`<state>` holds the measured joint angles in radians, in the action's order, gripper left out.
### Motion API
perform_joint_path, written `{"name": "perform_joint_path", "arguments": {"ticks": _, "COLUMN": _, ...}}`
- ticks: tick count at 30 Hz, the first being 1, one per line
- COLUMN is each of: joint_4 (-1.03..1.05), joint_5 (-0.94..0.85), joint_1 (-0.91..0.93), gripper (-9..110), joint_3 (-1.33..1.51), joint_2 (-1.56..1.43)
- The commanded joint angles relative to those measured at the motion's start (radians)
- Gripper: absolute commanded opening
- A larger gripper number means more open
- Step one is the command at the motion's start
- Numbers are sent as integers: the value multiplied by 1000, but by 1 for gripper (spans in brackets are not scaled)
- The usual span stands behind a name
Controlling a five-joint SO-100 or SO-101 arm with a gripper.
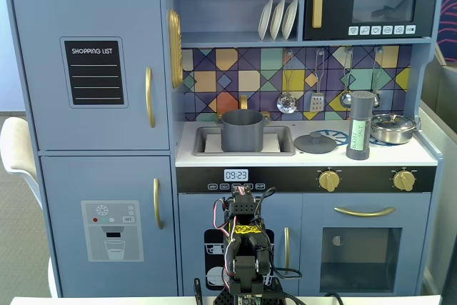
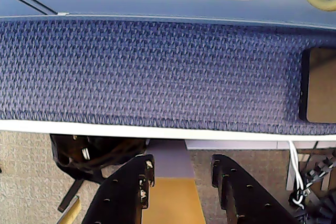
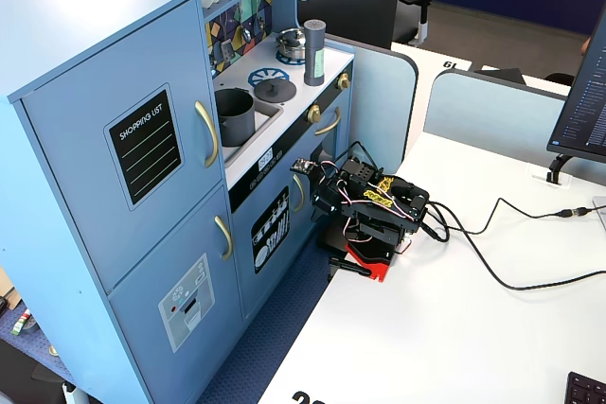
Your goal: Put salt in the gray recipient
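Salt (image 1: 358,125) stands upright on the counter (image 1: 428,155) right of the flat lid (image 1: 315,142); the gray recipient (image 1: 240,131) sits in the sink. Folded low, the hand (image 2: 181,174) is empty, fingers moderately apart. Best to rise clear, then approach the shaker level, gripping mid-body.

Blue toy kitchen (image 1: 93,55), white desk (image 3: 473,328), blue carpet (image 2: 157,72)

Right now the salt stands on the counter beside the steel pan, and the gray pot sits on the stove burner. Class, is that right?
Not quite. The salt does stand beside the pan, but the pot sits in the sink, not on a burner; a fixed view shows it.
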<state>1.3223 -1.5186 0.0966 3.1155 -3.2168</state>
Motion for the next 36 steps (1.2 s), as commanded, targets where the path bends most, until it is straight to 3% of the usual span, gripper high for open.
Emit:
{"name": "perform_joint_path", "arguments": {"ticks": 1, "joint_4": 5, "joint_5": -11, "joint_1": -55, "gripper": 0, "joint_3": 2, "joint_2": -3}}
{"name": "perform_joint_path", "arguments": {"ticks": 12, "joint_4": 5, "joint_5": -17, "joint_1": -25, "gripper": 0, "joint_3": 0, "joint_2": -2}}
{"name": "perform_joint_path", "arguments": {"ticks": 18, "joint_4": -49, "joint_5": -61, "joint_1": 264, "gripper": 0, "joint_3": -98, "joint_2": 80}}
{"name": "perform_joint_path", "arguments": {"ticks": 28, "joint_4": -26, "joint_5": -63, "joint_1": 704, "gripper": 0, "joint_3": -589, "joint_2": 367}}
{"name": "perform_joint_path", "arguments": {"ticks": 32, "joint_4": -155, "joint_5": -48, "joint_1": 819, "gripper": 0, "joint_3": -716, "joint_2": 446}}
{"name": "perform_joint_path", "arguments": {"ticks": 36, "joint_4": -428, "joint_5": -71, "joint_1": 881, "gripper": 0, "joint_3": -744, "joint_2": 476}}
